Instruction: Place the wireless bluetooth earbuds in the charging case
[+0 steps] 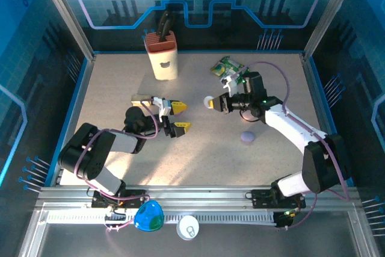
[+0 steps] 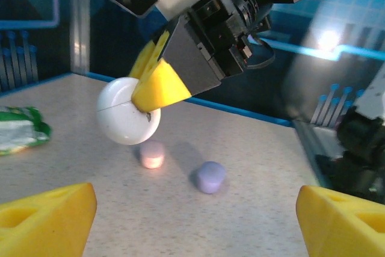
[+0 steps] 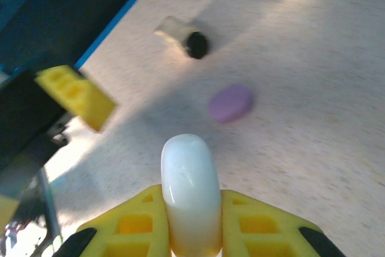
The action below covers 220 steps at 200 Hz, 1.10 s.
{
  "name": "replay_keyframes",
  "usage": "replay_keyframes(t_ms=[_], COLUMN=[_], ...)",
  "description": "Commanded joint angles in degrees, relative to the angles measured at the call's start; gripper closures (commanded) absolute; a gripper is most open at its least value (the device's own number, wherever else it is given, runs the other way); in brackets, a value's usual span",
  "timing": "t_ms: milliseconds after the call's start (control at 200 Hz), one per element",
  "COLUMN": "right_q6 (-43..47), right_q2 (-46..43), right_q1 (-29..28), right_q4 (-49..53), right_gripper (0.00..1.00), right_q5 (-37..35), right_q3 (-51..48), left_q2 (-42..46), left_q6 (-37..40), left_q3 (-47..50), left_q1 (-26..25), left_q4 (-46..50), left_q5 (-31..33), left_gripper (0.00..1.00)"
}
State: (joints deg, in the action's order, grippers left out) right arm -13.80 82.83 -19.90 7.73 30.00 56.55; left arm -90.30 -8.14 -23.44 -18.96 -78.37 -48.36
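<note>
Now: Case Aloft, Pink Lump Loose on the Table

Clamped between the yellow pads point(image 3: 132, 227) of the right gripper point(image 1: 213, 103), the charging case point(image 2: 123, 121) hangs clear of the table point(image 1: 114, 82); the pads press on its two broad faces, and a seam runs round its edge, so I judge the lid shut. The left gripper point(image 1: 180, 117) faces it from near by, jaws wide apart and nothing between them.

Beneath the case, on the table, lies a pinkish lump, too big for an earbud point(image 2: 152, 154); a lilac lump point(image 2: 209, 177) sits a little apart from it, about the same size.

The case looks rigid, glossy and rounded, so probably light but slippery; a grip across the flat faces, as now, should hold better than one on the curved rim, though it may pin the lid closed; the free jaws would have to work at the seam. An earbud would be hard, tiny and nearly weightless; it will likely skitter if nudged, so pinch it squarely across its sides with the fingertips; press gently, since small plastic pops out of a hard squeeze.
</note>
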Motion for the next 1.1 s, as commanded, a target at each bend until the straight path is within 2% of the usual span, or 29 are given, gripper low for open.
replay_keyframes(t_ms=[0, 205, 330, 435, 545, 650, 695, 795, 960, 1060, 1095], right_q6=[-4.7, -10.2, -12.6, -13.3, -13.2, -13.1, -13.0, -12.5, -10.2, -7.8, -6.7], right_q2=[2.7, 10.4, 15.2, 18.0, 19.6, 19.9, 19.5, 17.6, 12.2, 7.4, 5.7], right_q1=[1.7, 2.9, 2.8, 2.8, 3.0, 3.4, 3.7, 4.7, 7.8, 9.9, 10.5], right_q4=[4.7, 4.9, 1.7, 0.2, -0.2, 0.2, 0.6, 1.6, 4.1, 3.6, 3.3], right_gripper=[0.84, 0.82, 0.81, 0.81, 0.78, 0.71, 0.68, 0.57, 0.43, 0.36, 0.30], right_q5=[-4.0, -1.8, 0.6, 0.2, -0.9, -2.0, -2.2, -3.5, -6.4, -8.7, -10.3], right_q3=[0.5, 1.0, 1.0, 0.7, 0.6, 0.6, 0.7, 0.4, 0.2, -0.7, -1.2], left_q2=[1.5, 3.6, 5.4, 6.0, 6.0, 5.8, 5.8, 6.1, 8.9, 11.5, 12.4], left_q6=[8.4, 17.7, 24.9, 30.8, 33.7, 33.8, 33.4, 31.1, 25.6, 19.9, 18.7], left_q3=[0.8, -1.3, -3.7, -6.5, -8.5, -9.3, -9.4, -9.8, -9.8, -7.8, -6.9], left_q1=[-0.3, -2.8, -5.0, -7.0, -8.1, -8.4, -8.4, -8.3, -5.7, -2.6, -1.7], left_q4=[3.0, 16.7, 29.2, 40.6, 47.3, 49.0, 49.1, 48.6, 48.5, 44.2, 42.7], left_q5=[6.2, 8.7, 11.5, 14.4, 15.7, 15.8, 15.7, 16.5, 22.9, 26.9, 28.2], left_gripper=[0.13, 0.11, 0.09, 0.08, 0.06, 0.05, 0.01, 0.01, 0.01, 0.01, 0.01])
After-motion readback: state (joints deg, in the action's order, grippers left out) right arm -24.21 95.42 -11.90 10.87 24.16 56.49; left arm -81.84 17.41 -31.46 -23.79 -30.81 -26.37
